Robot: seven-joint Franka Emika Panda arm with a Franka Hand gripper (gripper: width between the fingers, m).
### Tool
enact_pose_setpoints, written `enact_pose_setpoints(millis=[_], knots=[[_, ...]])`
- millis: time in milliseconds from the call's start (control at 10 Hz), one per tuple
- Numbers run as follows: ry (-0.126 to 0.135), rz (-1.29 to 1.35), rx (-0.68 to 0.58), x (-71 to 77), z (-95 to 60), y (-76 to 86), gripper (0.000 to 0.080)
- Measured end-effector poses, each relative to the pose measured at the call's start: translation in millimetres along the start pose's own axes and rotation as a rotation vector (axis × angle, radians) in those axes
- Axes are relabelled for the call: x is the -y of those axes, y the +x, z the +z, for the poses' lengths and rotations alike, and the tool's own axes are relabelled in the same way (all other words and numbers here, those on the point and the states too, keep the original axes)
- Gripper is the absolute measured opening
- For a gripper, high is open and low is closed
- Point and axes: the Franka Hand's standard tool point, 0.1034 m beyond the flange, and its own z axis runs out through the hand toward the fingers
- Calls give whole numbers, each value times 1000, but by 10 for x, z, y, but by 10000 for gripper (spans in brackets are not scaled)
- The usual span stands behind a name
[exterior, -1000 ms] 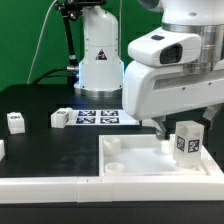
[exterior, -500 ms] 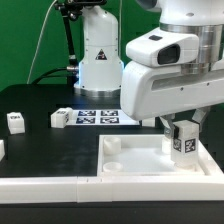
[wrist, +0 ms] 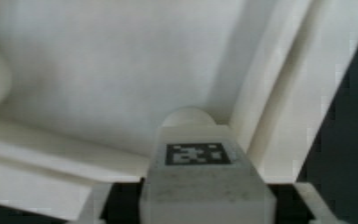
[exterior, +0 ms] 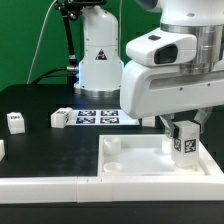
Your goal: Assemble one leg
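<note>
My gripper (exterior: 184,128) is shut on a leg (exterior: 185,143), a small white block with a black-and-white tag, and holds it upright over the near corner on the exterior view's right of the big white square tray-like piece (exterior: 135,165). In the wrist view the leg (wrist: 201,165) fills the space between my fingers (wrist: 114,205), its tag facing the camera, with the tray's corner socket (wrist: 197,119) just beyond its end. Two more legs (exterior: 16,121) (exterior: 61,118) lie on the black table at the exterior view's left.
The marker board (exterior: 98,116) lies behind the tray near the robot base (exterior: 98,55). A long white bar (exterior: 40,186) runs along the table's front edge. Another white part (exterior: 2,149) shows at the far left edge.
The gripper has closed on the leg. Nothing else moved.
</note>
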Motion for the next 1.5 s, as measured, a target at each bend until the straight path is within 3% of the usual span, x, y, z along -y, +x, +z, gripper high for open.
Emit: enact_pose_setpoints(millis=[200, 700, 1100, 1200, 1300, 1400, 1500], knots=[[11, 332, -30, 109, 14, -101, 290], [43, 935, -49, 153, 17, -57, 291], [54, 1078, -10, 150, 15, -30, 291], [53, 1056, -10, 157, 19, -34, 374], [53, 1006, -11, 157, 19, -34, 509], [42, 944, 10, 158, 21, -57, 509], [38, 833, 14, 139, 23, -48, 620]])
